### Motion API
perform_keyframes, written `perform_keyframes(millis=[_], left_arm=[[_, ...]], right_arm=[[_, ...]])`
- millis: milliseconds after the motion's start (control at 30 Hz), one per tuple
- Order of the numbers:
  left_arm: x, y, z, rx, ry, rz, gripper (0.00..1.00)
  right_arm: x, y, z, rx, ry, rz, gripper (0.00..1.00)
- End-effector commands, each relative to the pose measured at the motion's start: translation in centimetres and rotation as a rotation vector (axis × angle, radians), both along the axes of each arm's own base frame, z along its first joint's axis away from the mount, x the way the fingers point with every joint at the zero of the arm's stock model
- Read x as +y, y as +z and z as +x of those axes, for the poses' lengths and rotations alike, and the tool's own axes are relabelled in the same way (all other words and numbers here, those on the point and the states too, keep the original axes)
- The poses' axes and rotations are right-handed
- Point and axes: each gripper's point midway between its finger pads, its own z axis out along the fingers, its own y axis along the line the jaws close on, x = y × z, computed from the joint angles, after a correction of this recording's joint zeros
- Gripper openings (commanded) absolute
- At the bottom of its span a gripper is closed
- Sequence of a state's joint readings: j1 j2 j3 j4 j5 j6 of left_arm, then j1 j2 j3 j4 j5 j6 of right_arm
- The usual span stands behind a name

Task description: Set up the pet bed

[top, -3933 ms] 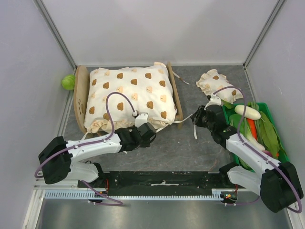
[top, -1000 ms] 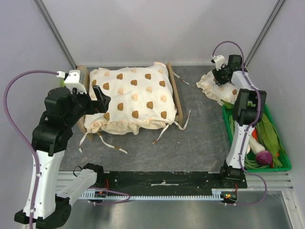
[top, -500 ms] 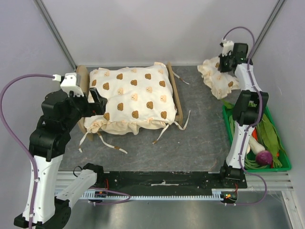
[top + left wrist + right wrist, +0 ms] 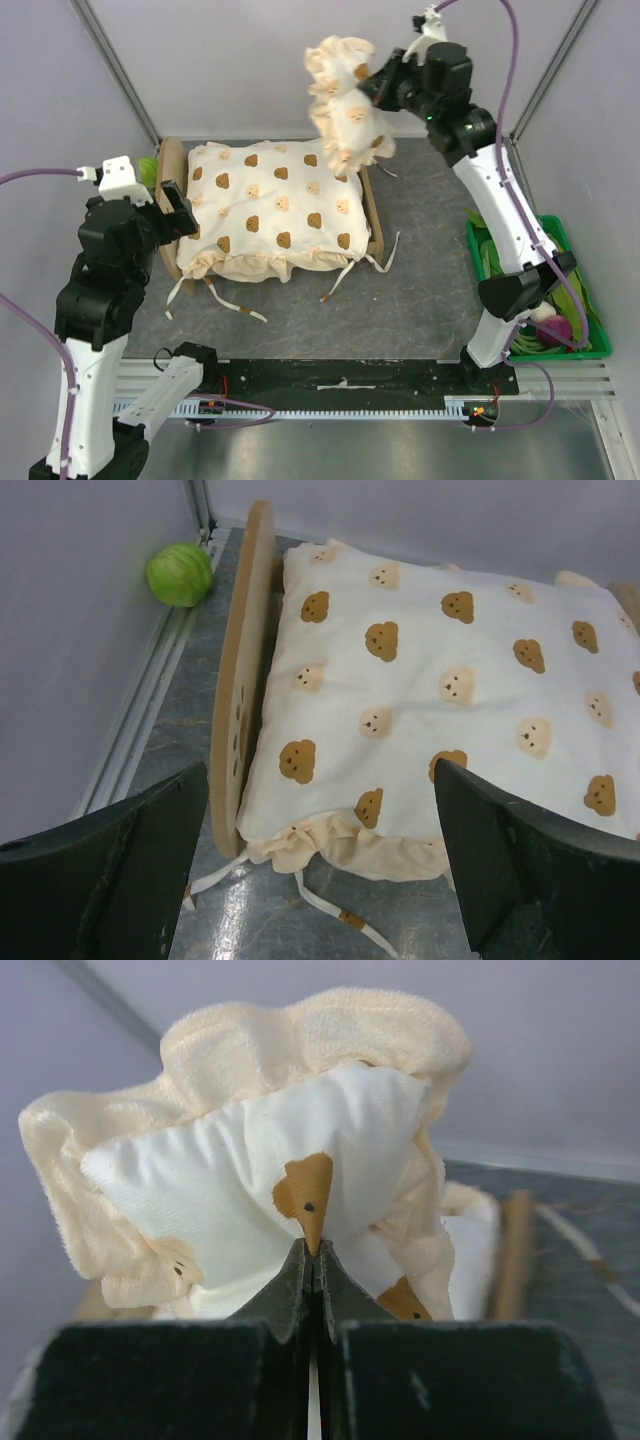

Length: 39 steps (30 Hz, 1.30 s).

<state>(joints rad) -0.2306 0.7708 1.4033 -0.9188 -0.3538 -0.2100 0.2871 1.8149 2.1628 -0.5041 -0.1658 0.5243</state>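
Note:
The pet bed's light-wood headboard [image 4: 170,205] stands at the left, and its side rail [image 4: 374,215] runs along the right. A cream bear-print cushion [image 4: 280,205] covers the bed's base. In the air over the bed's far right corner hangs the small frilled pillow [image 4: 345,115], with my right gripper [image 4: 383,85] shut on a pinch of its fabric. The right wrist view shows the pillow [image 4: 250,1160] bunched at my right gripper [image 4: 312,1252]. My left gripper [image 4: 177,215] stands open by the headboard [image 4: 240,680], looking over the cushion [image 4: 450,680], and holds nothing [image 4: 320,770].
A green ball [image 4: 180,573] lies in the far left corner behind the headboard. A green tray [image 4: 570,352] of vegetables sits at the right edge. Loose cushion ties [image 4: 235,305] trail on the table in front of the bed. Walls close in on three sides.
My right gripper closed on the pillow at the far right and lifted it up and left, over the bed's far corner. The left arm rose well up and back to the left, opening fully.

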Motion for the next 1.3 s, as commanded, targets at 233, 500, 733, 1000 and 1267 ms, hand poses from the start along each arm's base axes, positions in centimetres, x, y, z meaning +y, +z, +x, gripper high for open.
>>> perform_keyframes(millis=[233,500,733,1000,1267], left_arm=[[-1.2,7.0,2.3,-0.123,-0.031,-0.062,1.00],[-2.3,6.6,0.3,-0.115,-0.113,-0.097,1.00],[-4.7,4.8,2.3,-0.037,-0.205,-0.128,1.00],[-7.4,-0.4,5.6,0.086,-0.233,-0.273,0.99],[-9.1,-7.3,9.3,0.185,-0.174,-0.416,0.90]], right_arm=[[22.7,-1.7,-6.9,0.142,0.057,0.264,0.00],[28.0,-8.0,-7.9,0.174,0.056,0.218,0.32],[27.0,-4.0,-7.2,0.025,0.063,0.187,0.76],[13.6,-2.5,-4.8,-0.023,-0.165,0.065,0.79],[5.3,-1.5,-11.5,-0.069,-0.173,0.046,0.79]])
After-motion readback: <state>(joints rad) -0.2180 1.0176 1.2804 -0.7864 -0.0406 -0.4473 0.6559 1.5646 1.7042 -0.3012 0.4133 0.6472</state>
